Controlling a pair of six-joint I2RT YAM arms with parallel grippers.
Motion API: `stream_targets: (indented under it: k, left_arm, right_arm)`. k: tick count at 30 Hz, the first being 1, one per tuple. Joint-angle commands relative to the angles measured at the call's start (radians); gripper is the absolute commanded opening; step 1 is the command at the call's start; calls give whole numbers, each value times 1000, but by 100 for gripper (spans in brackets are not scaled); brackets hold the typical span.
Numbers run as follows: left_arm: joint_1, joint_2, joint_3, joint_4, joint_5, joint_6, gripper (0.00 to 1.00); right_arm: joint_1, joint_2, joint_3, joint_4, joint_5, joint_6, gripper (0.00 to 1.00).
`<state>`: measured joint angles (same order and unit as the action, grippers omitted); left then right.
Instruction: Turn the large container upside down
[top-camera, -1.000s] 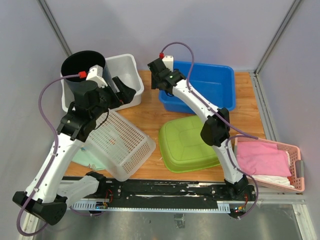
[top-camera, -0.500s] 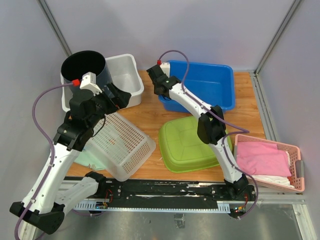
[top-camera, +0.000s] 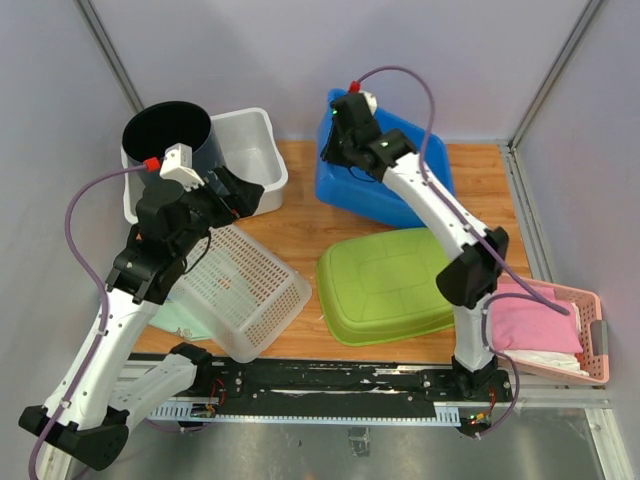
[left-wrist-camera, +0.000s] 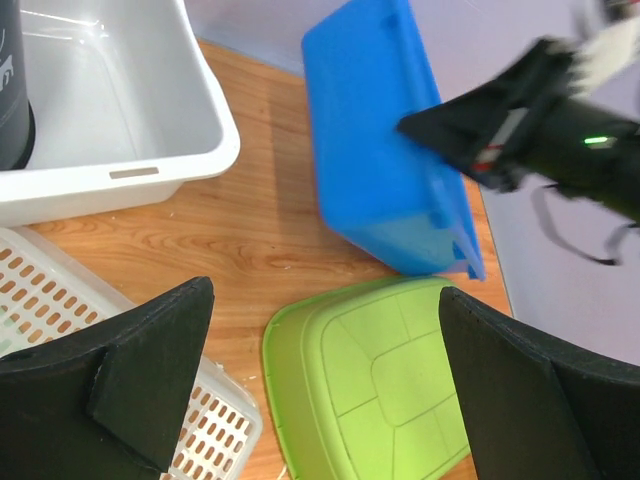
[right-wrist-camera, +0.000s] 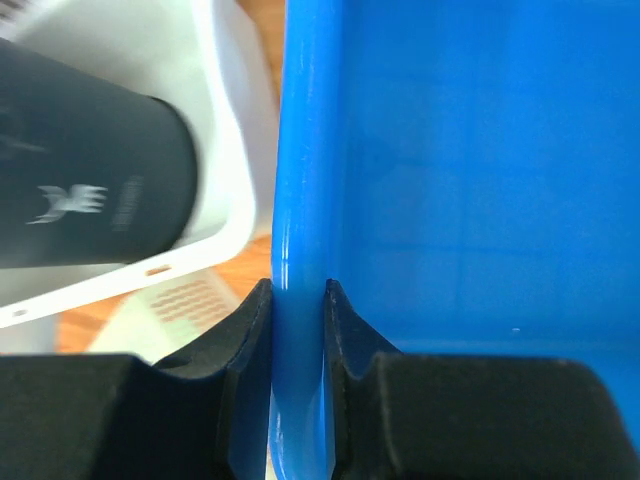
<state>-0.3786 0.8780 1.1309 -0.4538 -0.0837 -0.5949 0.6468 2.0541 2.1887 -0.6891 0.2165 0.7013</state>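
Blue container (top-camera: 362, 195) tilted, rim (right-wrist-camera: 300, 180) clamped in right hand (right-wrist-camera: 297, 295), left hand (left-wrist-camera: 325, 375) open

- open desk (top-camera: 300, 215) strip between the white bin (top-camera: 258, 138) and the tipped blue container (top-camera: 352, 195)
- green tub (top-camera: 385, 290) crowds the blue container's near side, lattice basket (top-camera: 250, 280) blocks front-left

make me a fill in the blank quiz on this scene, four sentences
The right end effector grips the large blue plastic tub by its ___.
The lime-green plastic basin lies ___ on the wooden table.
The black cylindrical bin stands ___ the white rectangular plastic tub.
The left end effector has its jaws ___.
Missing words: rim; upside down; inside; open
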Motion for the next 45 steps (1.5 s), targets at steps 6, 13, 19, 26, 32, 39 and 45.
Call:
stream_targets:
  k: [6,13,19,26,32,39,45]
  left_arm:
    - [-5,-34,54,-9,-22,91,99]
    - [-5,-34,38,9,15,63,99]
    - [-5,-22,36,23,51,46,99]
    - [-6,81,110,1,275,78,99]
    - [-9,139,96,0,332,68,99]
    - [-9,140,88,-2,301,66,99]
    - [-9,128,94,-32,209,53,99]
  right_arm:
    - [-158,-298,-155,252,-430,196,1]
    - [-338,-538,-678,890,-641,411,1]
    - [-481,-736,-1000,965,-526,511,1]
    - [-611,-879,-1324,950,-479,671,1]
    - [-658,-946,-1404,1006,-498,747,0]
    - [-631,-829,-1201,1087,-619,790,1]
    - [-473,-633,-995,1267,-598,883,1]
